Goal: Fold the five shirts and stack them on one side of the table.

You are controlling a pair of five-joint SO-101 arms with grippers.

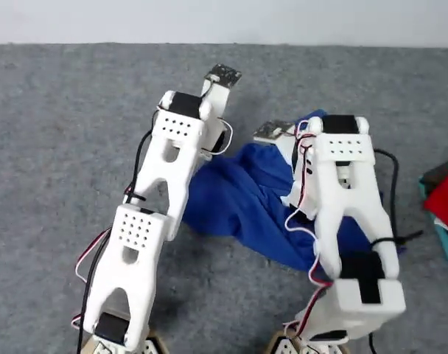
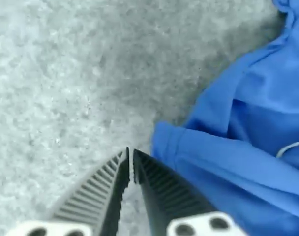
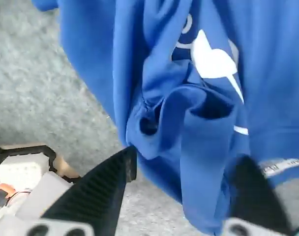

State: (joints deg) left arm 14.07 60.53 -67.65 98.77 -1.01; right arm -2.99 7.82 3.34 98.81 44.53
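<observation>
The left gripper [image 2: 130,153] is clenched on nothing, its ribbed jaws pressed together over the grey table cover [image 2: 66,73], with the tips just beside a rolled edge of the blue shirt [image 2: 248,123] but apart from it. The right gripper [image 3: 186,160] is closing, its jaws partly open, and a bunched fold of the blue shirt hangs between them. A white print [image 3: 211,59] shows on the cloth farther out. From the high view the blue shirt lies crumpled in the middle of the table, between the left arm [image 1: 161,192] and the right arm [image 1: 349,206] and partly under the right one. A pile of other shirts [image 1: 446,198], red on top with teal and dark edges, sits at the table's right edge, well apart from the blue one.
</observation>
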